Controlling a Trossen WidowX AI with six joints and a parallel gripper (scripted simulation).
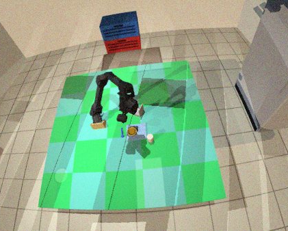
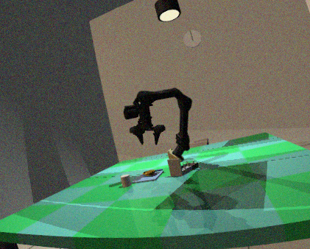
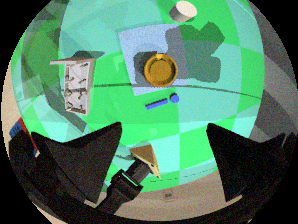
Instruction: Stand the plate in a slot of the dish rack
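The plate, a small round orange-gold dish [image 1: 132,130] [image 2: 149,172] [image 3: 160,70], lies flat on a pale blue mat [image 1: 142,128] [image 2: 145,179] [image 3: 131,45]. The dish rack [image 1: 140,111] [image 2: 190,168] [image 3: 89,95] is a pale tray with small pegs inside and a taller end panel. It stands apart from the mat, on the left in the wrist view, and the arm partly hides it in the top view. My gripper [image 2: 149,144] [image 3: 165,127] is open and empty, pointing down high above the table. The plate shows ahead of the fingertips in the wrist view.
A pale pinkish cylinder [image 1: 150,138] [image 2: 125,180] [image 3: 183,11] stands beside the mat. A blue stick [image 1: 122,132] [image 3: 156,104] with a round end lies along the mat's other side. The arm's tan base block [image 1: 98,125] is near the stick.
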